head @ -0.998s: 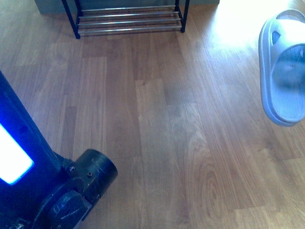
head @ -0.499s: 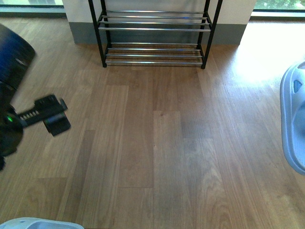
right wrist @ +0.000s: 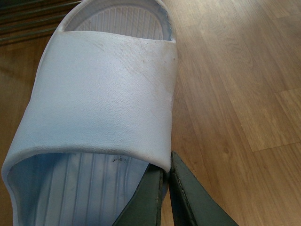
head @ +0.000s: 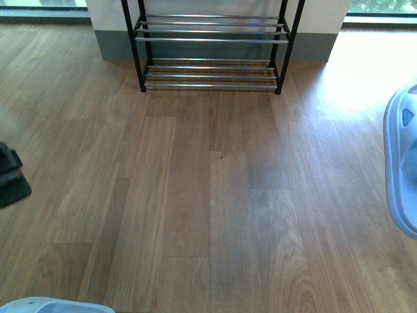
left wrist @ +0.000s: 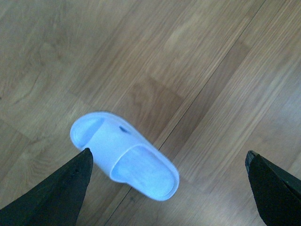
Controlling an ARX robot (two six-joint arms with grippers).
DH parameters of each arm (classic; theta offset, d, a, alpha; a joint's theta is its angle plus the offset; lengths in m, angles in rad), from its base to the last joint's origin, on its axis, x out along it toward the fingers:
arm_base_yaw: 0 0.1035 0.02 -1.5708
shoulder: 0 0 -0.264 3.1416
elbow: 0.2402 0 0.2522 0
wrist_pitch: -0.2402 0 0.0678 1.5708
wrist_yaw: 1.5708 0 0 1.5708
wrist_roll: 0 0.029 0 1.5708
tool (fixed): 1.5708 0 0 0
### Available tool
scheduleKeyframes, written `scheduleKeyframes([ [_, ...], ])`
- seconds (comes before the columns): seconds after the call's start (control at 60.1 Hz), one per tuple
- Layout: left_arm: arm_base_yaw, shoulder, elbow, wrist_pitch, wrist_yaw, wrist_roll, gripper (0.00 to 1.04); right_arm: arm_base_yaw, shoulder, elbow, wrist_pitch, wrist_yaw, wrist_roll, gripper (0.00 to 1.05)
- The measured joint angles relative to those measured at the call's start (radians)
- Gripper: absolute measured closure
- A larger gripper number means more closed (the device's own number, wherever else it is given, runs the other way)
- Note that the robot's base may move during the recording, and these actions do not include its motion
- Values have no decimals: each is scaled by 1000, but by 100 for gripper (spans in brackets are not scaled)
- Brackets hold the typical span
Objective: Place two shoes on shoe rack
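Lying flat on the wooden floor [head: 215, 215] closest to the robot, one pale blue sandal [left wrist: 124, 160] rests strap-up, only its edge showing at the lower left corner of the front view. The left hand [left wrist: 168, 151] hangs above it released, its dark fingers [left wrist: 61, 188] spread wide to either side and not touching it. Further out on the right, the right hand [right wrist: 165, 186] is clenched on the second sandal [right wrist: 101, 89], pinching its side wall just beside the strap. Farthest off, the shoe rack [head: 208, 68] stands before the wall [head: 319, 13], black side frames and two tiers of chrome rods in view.
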Motion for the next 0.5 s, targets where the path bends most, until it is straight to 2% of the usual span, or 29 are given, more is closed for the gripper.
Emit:
scheduleKeyframes([
  [0.1,26,251,-3,144,24,3,9,0,0,0,0,0,0,103],
  [0.216,82,486,40,238,27,106,9,0,0,0,0,0,0,103],
  [0.499,131,763,144,287,33,149,9,0,0,0,0,1,0,103],
])
